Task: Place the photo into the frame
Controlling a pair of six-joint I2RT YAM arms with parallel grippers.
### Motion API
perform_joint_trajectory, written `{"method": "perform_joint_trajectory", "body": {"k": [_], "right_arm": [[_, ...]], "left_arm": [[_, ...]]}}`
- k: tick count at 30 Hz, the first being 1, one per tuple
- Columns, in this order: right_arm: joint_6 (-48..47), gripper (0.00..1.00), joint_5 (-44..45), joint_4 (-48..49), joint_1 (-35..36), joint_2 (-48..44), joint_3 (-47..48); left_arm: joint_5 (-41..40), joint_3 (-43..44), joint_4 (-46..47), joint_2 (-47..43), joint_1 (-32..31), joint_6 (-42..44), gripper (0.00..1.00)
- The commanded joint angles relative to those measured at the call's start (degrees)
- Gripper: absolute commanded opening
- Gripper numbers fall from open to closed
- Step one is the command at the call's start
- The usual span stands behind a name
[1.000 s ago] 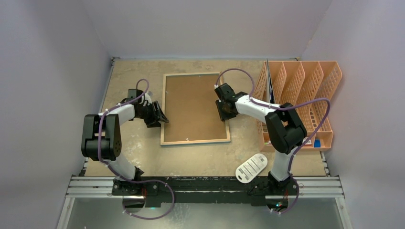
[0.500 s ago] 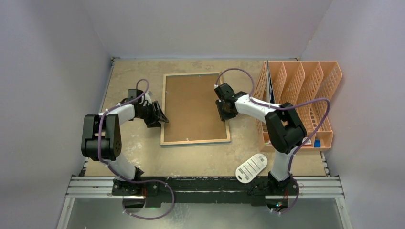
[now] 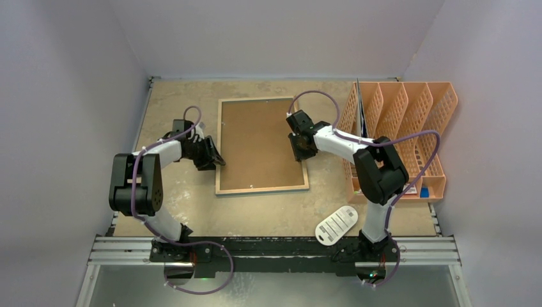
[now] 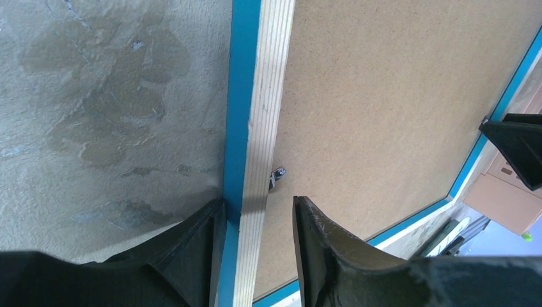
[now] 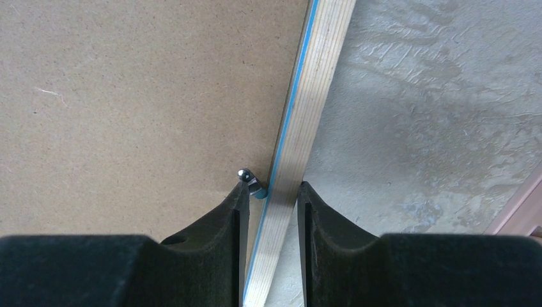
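The left gripper (image 3: 216, 160) stands half-wide astride the left rail of the large rectangular picture frame (image 3: 262, 189). The frame is thin-bordered, light wood on its upturned back and bright blue down its sides, and it lies flat and face down on the mottled beige table (image 3: 182, 102). The gripper's outer finger (image 4: 204, 236) touches the rail's blue side. Its inner finger (image 4: 313, 236) stands over the plain brown backing board (image 3: 259, 144) with a gap to the wood, so nothing is clamped. Just ahead of the fingertips, against the rail's inner edge, sits a small metal clip (image 4: 277, 174). On this gripper's outer side, open table runs to the grey side wall (image 3: 77, 96). Ahead of it, the rail runs on to the frame's far corner.

The right gripper (image 3: 300, 153) is set narrow astride the right rail, facing the left one across the board. Its inner finger (image 5: 230, 217) meets a second metal clip (image 5: 246, 174) at the board's edge. Its outer finger (image 5: 313, 217) lies close along the rail's outer side. Whether the two pinch the wood cannot be told. On its outer side, only a slim strip of table separates it from the peach plastic lattice file organiser (image 3: 409, 115). A thin dark sheet (image 3: 359, 109) stands upright in the slot nearest the gripper. Back toward this arm's base, a white oval card with dark printed lines (image 3: 337, 224) lies flat, apart from the frame's near corner.
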Motion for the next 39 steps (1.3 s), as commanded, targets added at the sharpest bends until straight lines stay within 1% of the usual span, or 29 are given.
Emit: {"method": "perform_joint_trajectory", "body": {"k": [1,4,10,11,12,13,14,16,17,22,25,28,30,33,38,39], "right_arm": [[0.7,0.05,-8.8,6.3,2.2,1.6,2.4],[0.7,0.00,-9.1,6.4,2.5,1.5,2.3],[0.5,0.01,-8.9,6.5,2.5,1.1,2.2],[0.1,0.14,-9.0,6.5,2.5,1.1,2.2],[-0.6,0.23,-9.6,6.3,2.5,0.9,2.1],[-0.7,0.30,-11.0,6.1,2.5,0.6,1.9],[-0.6,0.35,-12.5,6.1,2.5,0.1,1.5],[-1.4,0.40,-13.2,6.2,2.5,-0.3,1.2],[-2.1,0.41,-13.5,6.1,2.5,-0.3,1.2],[-4.2,0.41,-13.2,7.1,2.5,-0.3,0.7],[-5.5,0.40,-13.8,7.2,2.5,-0.4,0.6],[-6.6,0.35,-14.5,7.3,2.5,-0.9,0.3],[-6.9,0.28,-14.2,7.3,2.5,-0.9,0.3],[-6.8,0.13,-13.0,7.2,2.5,-0.6,0.8],[-5.5,0.01,-9.9,6.7,2.6,0.7,2.8],[-5.3,0.00,-9.4,6.6,2.6,0.9,3.2]], "left_arm": [[4.5,-1.1,3.5,1.0,-4.4,-2.3,0.43],[4.2,-0.9,3.4,1.2,-4.8,-2.3,0.43],[3.1,-0.5,2.8,1.1,-5.0,-2.2,0.43],[2.5,-0.3,2.2,1.1,-5.0,-1.9,0.43],[1.5,0.0,1.7,1.0,-4.9,-1.7,0.44],[0.6,0.3,1.2,1.0,-4.9,-1.4,0.43],[-0.1,0.6,0.6,1.0,-4.9,-1.1,0.44],[-1.1,1.1,0.0,1.1,-4.9,-0.7,0.44],[-1.2,1.2,-0.1,1.1,-4.9,-0.7,0.44],[-1.3,0.9,0.2,1.5,-4.9,-1.0,0.44],[-1.3,0.8,0.2,1.5,-4.9,-1.0,0.44],[-1.4,0.9,0.3,1.6,-4.9,-1.0,0.44],[-1.3,1.0,0.4,1.7,-4.9,-0.9,0.44],[-1.1,1.2,0.5,1.8,-4.9,-0.9,0.44],[-0.8,1.2,0.6,2.0,-4.9,-0.7,0.44],[-0.8,1.2,0.4,2.0,-4.9,-0.7,0.44]]}}
